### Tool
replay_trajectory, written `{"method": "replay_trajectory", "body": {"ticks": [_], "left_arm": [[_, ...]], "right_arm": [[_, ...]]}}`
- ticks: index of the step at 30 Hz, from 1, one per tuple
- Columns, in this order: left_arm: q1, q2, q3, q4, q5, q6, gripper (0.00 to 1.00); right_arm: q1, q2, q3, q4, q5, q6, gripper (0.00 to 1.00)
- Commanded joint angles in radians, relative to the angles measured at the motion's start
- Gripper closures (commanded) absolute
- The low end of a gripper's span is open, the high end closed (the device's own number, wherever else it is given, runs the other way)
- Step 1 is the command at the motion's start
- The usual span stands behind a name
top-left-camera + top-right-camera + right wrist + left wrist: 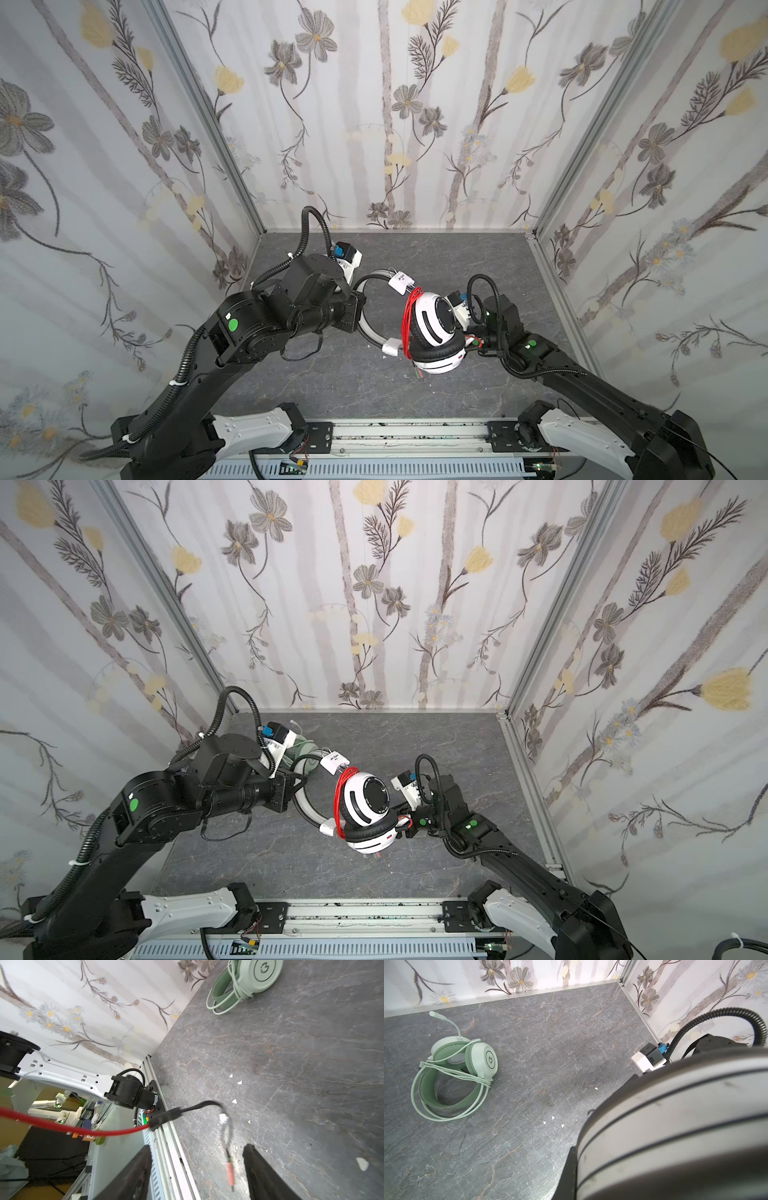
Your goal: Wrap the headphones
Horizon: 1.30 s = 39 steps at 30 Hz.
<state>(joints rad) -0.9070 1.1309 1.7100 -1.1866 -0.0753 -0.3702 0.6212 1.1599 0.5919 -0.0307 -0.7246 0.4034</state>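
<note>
The white-and-black headphones (434, 324) hang above the table in both top views, with the thin red cable (409, 320) wound in loops around the ear cups. My left gripper (357, 309) is shut on their white headband (675, 1126), which fills much of the left wrist view. My right gripper (197, 1167) stands open just right of the ear cups. The cable's loose end, a black splitter (166, 1118) and a pink plug (230, 1172), dangles free between its fingers. The mint green headphones (454, 1076) lie on the table at the back left, their green cable wound round them.
The grey stone-pattern table (478, 257) is boxed in by floral walls on three sides. An aluminium rail (407, 436) runs along the front edge. Small white scraps (553, 1121) lie on the table. A white tag (399, 283) hangs on the headband.
</note>
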Motion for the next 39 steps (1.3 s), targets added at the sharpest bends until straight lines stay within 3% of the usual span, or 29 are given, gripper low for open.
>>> {"method": "replay_trajectory", "body": {"ticks": [1, 15, 19, 30, 33, 39], "left_arm": [[0.003, 0.001, 0.013, 0.053, 0.018, -0.030, 1.00], [0.003, 0.001, 0.023, 0.048, 0.025, -0.036, 1.00], [0.002, 0.003, 0.024, 0.047, 0.025, -0.033, 1.00], [0.003, 0.016, 0.053, 0.041, 0.034, -0.030, 1.00], [0.003, 0.017, 0.061, 0.037, 0.033, -0.029, 1.00], [0.002, 0.020, 0.073, 0.028, 0.029, -0.027, 1.00]], "right_arm": [[0.028, 0.013, -0.006, 0.083, -0.026, 0.018, 0.30], [0.036, 0.023, 0.050, 0.001, 0.161, 0.022, 0.29], [0.036, 0.018, 0.050, -0.007, 0.151, 0.011, 0.30], [0.089, 0.060, 0.048, 0.017, -0.037, -0.084, 0.29], [0.092, 0.068, 0.016, 0.139, -0.159, -0.044, 0.30], [0.101, 0.068, -0.013, 0.297, -0.273, 0.028, 0.31]]}}
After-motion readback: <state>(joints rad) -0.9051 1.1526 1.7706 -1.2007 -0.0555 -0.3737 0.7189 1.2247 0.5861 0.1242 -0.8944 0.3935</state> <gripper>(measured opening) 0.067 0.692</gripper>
